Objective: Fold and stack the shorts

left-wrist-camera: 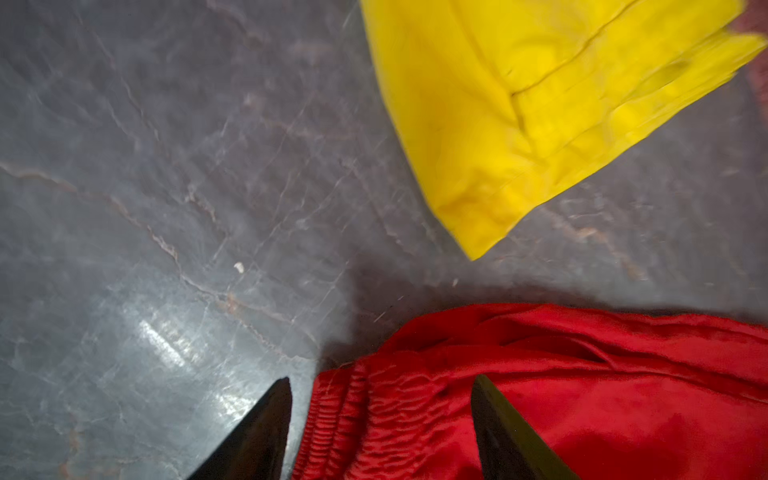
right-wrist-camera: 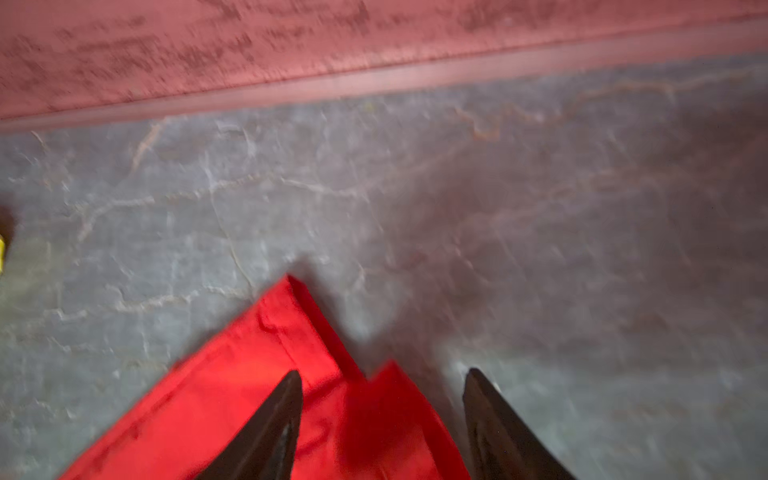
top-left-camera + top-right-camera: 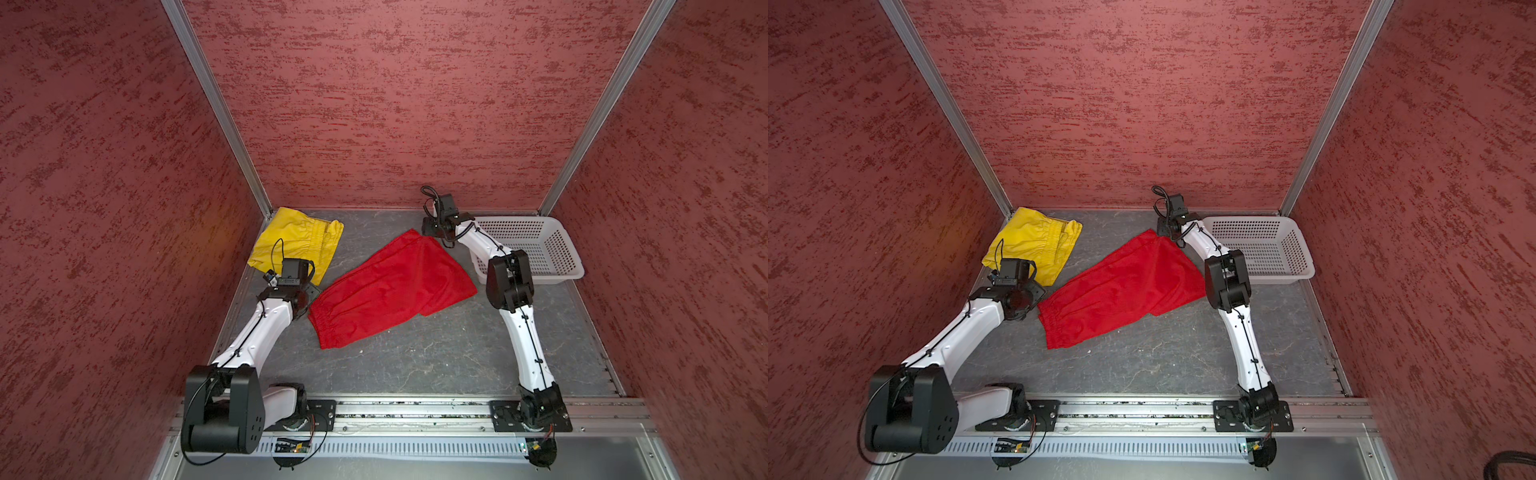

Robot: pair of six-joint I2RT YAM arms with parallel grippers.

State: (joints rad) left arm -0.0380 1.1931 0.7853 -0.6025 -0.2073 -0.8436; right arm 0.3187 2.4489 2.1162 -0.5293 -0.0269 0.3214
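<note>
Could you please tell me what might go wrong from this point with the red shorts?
1. Both pincers stand open: the left pincer straddles a waistband corner of the red shorts, and the right pincer a hem corner. Closing might catch only one layer, skewing the fold.
2. The right arm's elbow appears close to the basket; a sweep could knock it.

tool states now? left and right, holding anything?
Left tool: open, holding nothing, over the red shorts' waistband corner.
Right tool: open, holding nothing, over their hem corner.
</note>
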